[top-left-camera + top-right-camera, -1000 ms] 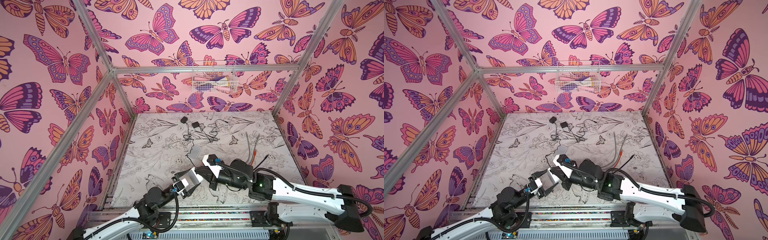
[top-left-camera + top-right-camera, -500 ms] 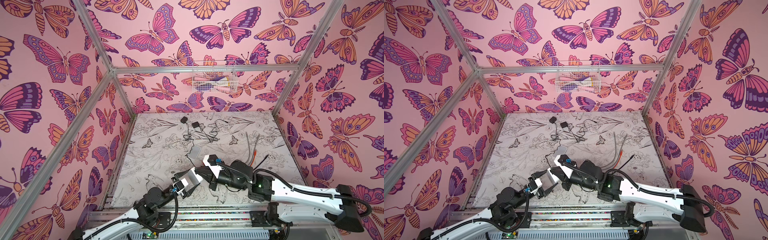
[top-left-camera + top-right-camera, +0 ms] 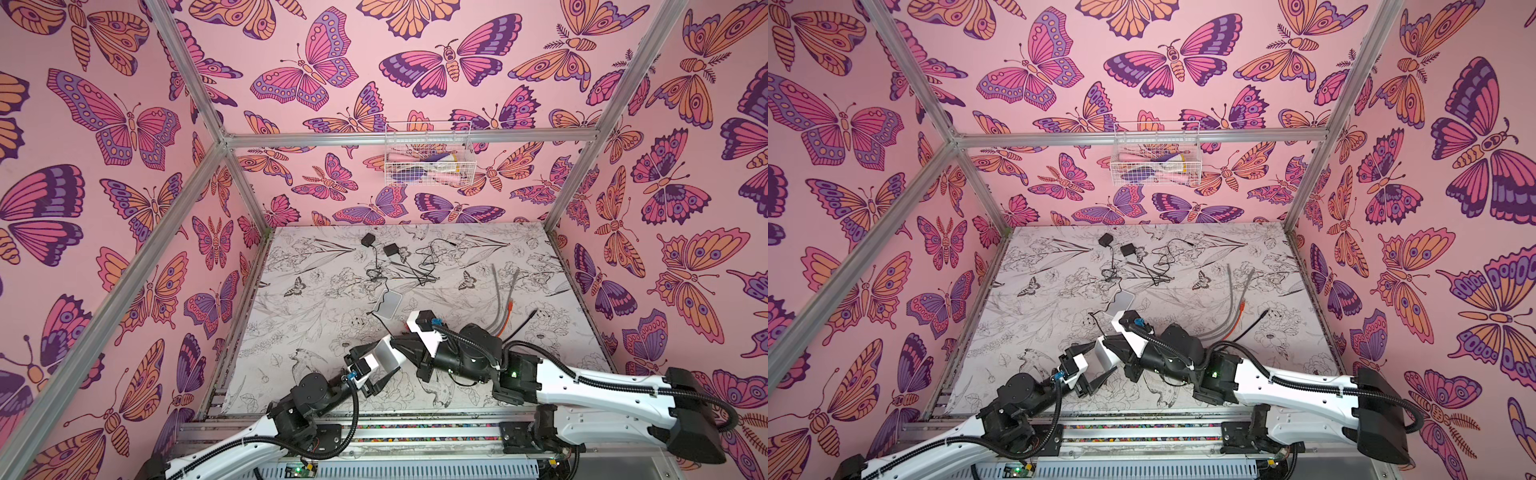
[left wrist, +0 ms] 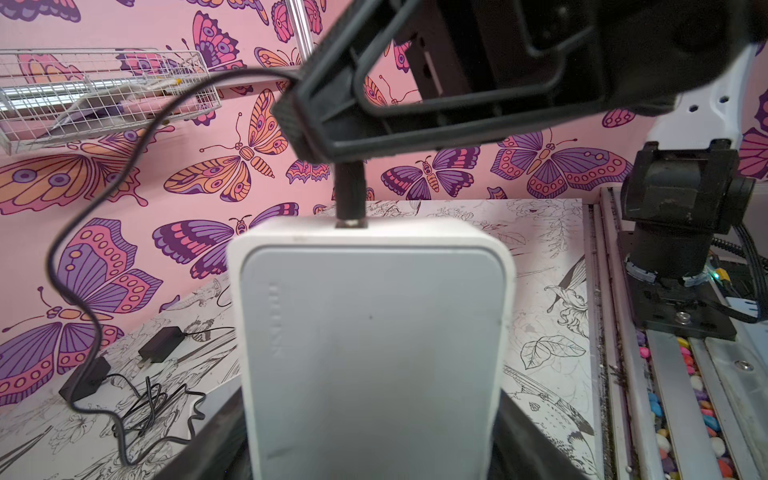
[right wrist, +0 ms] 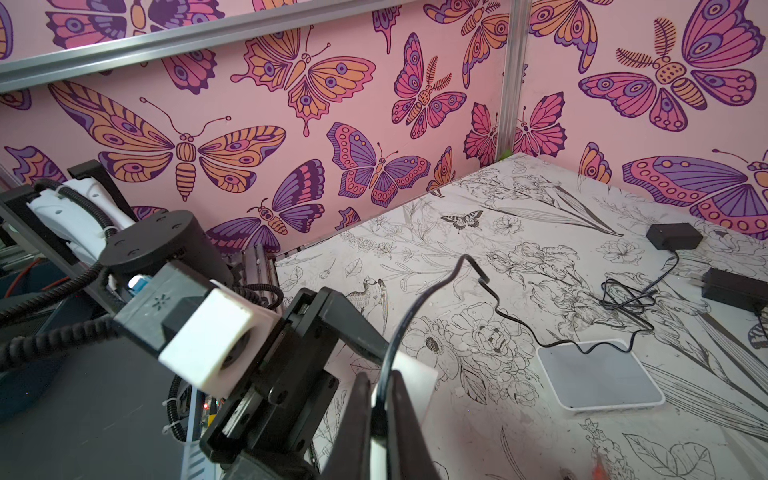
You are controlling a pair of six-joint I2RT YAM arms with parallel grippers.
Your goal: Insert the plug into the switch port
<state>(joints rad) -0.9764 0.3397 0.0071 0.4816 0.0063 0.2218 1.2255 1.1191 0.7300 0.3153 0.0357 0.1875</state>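
My left gripper [image 3: 376,362] is shut on a white switch [image 4: 370,332] and holds it by its two long sides above the table's near edge. The black plug [image 4: 350,195] stands end-on against the switch's far edge, with its tip in the port [image 4: 351,223]. How deep it sits cannot be told. My right gripper [image 5: 380,419] is shut on the plug just behind the switch [image 3: 384,353]. The plug's thin black cable [image 5: 457,282] loops away over the mat. In both top views the two grippers meet at the front centre, the right gripper [image 3: 1116,345] against the switch [image 3: 1105,354].
A second white box [image 3: 387,303] lies flat on the mat behind the grippers. Two black adapters [image 3: 368,240] [image 3: 391,249] with tangled cords lie at the back. Grey and orange cables [image 3: 503,299] lie at the right. A wire basket [image 3: 428,160] hangs on the back wall.
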